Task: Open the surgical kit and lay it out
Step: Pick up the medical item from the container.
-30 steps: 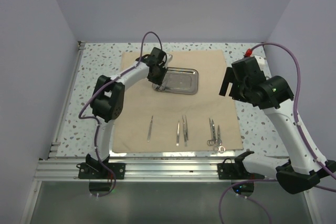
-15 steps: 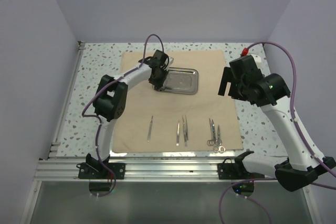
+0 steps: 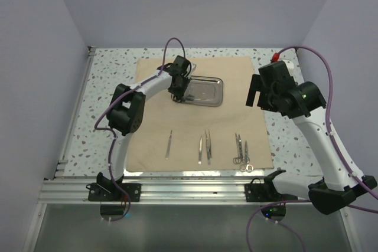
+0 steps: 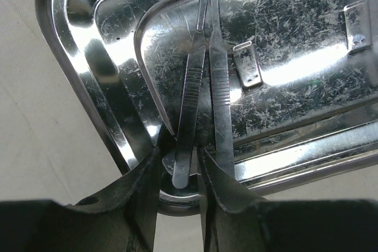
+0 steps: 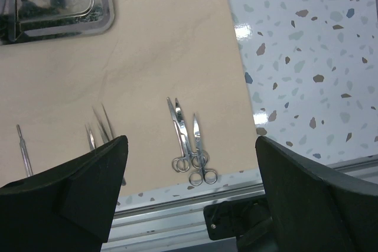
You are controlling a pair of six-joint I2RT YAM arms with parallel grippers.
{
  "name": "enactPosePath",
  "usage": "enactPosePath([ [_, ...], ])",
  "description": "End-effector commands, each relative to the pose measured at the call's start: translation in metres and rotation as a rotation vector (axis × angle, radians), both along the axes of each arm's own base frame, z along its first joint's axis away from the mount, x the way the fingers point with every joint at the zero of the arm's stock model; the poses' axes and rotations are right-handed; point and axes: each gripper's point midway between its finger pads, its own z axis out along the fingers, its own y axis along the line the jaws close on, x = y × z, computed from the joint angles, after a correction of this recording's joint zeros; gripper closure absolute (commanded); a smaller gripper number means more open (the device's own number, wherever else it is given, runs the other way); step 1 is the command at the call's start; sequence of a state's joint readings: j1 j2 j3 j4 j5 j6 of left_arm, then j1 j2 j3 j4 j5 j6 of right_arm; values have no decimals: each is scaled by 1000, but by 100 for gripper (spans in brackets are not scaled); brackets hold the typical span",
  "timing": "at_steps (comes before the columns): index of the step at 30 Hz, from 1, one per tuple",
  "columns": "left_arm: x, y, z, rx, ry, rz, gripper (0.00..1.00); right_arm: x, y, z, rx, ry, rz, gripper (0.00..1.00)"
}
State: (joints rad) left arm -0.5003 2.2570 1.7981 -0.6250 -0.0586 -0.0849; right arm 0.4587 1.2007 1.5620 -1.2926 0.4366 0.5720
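Instruments lie in a row along the near edge of the cloth wrap [image 3: 230,122], which is spread flat on the speckled tabletop [image 3: 112,75]. A scalpel handle [image 3: 168,144] is at the left, tweezers [image 3: 204,147] are in the middle and ring-handled forceps [image 3: 241,150] are at the right. Their long axes all run near to far, and the forceps' rings sit closest to the near edge. Above the cloth's right edge hangs the right gripper [image 5: 190,143], jaws spread wide and holding nothing. Farther on, at the cloth's far middle, sits the steel tray [image 3: 209,90], its long axis left to right. At its left end the left gripper [image 4: 180,157] has its jaws drawn narrow about the near end of a slim ribbed handle [image 4: 190,92]. This handle lies in the tray, pointing away from the fingers. Whether they pinch it I cannot tell.
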Motion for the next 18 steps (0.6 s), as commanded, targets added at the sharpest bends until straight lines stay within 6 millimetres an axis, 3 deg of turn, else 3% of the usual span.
enactPosePath([
  [1, -9, 2, -17, 23, 49, -33, 66, 6, -3, 5, -12, -31, -9, 6],
  [8, -21, 10, -33, 51, 88, -33, 67, 6, -4, 2, -3, -27, -14, 6],
  [12, -27, 16, -45, 85, 121, -32, 76, 6, -4, 2, 0, -27, -15, 6],
  [18, -41, 25, -64, 124, 184, -33, 81, 7, -5, 2, -2, -26, -10, 6],
])
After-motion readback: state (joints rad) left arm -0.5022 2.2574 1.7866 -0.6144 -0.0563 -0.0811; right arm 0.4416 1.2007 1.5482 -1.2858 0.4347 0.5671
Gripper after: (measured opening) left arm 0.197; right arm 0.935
